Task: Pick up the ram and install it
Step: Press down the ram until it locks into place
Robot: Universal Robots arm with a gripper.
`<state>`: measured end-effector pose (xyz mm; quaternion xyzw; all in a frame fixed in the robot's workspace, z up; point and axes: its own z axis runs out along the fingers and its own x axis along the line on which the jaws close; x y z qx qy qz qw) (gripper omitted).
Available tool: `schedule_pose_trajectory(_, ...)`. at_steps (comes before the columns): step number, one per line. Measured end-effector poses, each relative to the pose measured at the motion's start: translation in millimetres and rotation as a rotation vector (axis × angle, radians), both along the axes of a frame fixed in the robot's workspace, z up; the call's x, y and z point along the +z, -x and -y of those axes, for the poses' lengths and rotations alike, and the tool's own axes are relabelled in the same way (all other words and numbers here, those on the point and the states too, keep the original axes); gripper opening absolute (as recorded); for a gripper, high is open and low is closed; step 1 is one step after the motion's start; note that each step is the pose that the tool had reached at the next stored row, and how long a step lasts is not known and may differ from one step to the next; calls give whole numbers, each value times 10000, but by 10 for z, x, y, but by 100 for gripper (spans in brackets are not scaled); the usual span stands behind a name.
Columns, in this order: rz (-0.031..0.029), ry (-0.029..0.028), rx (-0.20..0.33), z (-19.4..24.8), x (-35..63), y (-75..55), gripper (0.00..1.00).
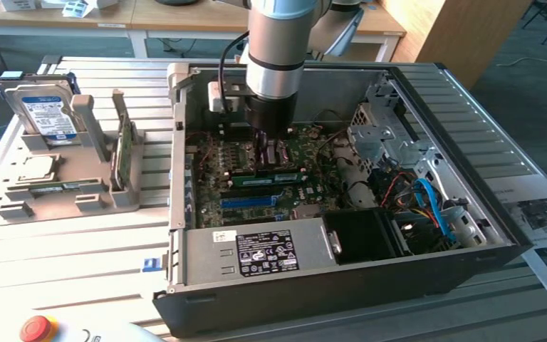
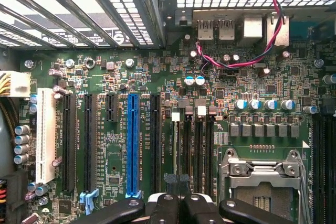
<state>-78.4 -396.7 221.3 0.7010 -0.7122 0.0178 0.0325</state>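
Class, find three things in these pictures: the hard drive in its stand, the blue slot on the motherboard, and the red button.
hard drive [image 1: 45, 114]: exterior view, on its blue label.
blue slot [image 2: 133, 145]: wrist view, mid-length of the slot.
red button [image 1: 38, 328]: exterior view, on its red cap.

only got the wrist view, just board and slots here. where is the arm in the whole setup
Observer: The arm reaches straight down into an open computer case that lies on its side, over the motherboard.
Operator: anything outside the case
Observer: A grey rack sits at the exterior view's left of the case, and a hard drive with a blue label stands in it.
Operator: any ram on that rack
Observer: A narrow green stick with white labels lies low at the rack's front. It looks like a ram stick. A taller green card stands upright nearer the case.
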Motion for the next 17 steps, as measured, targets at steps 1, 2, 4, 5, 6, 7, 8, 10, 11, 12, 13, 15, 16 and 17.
schedule_pose_trajectory(1, 0, 0, 0, 0, 0, 0, 10)
schedule_pose_trajectory(2, 1, -1, 0, 0, 0, 0, 10)
schedule_pose_trajectory(4, 3, -7, -1, -1, 5, 0, 10)
schedule_pose_trajectory(5, 9, -13, 0, -2, 11, -1, 10)
schedule_pose_trajectory(6, 6, -12, -1, -2, 23, -1, 10)
schedule_pose_trajectory(7, -3, -2, -1, -1, 41, 0, 10)
schedule_pose_trajectory(8, -6, -2, -1, 0, 57, 0, 10)
schedule_pose_trajectory(10, -16, -2, -1, 0, 90, 0, 10)
schedule_pose_trajectory(11, -24, -1, 0, 0, 108, 0, 10)
schedule_pose_trajectory(12, -32, -1, -1, 0, 128, 0, 10)
schedule_pose_trajectory(13, -40, -1, -1, 0, 149, 0, 10)
schedule_pose_trajectory(15, -61, -2, -1, 0, 189, 0, 10)
schedule_pose_trajectory(16, -72, -1, 0, 0, 212, 0, 10)
schedule_pose_trajectory(17, -83, 0, -1, 0, 236, -1, 10)
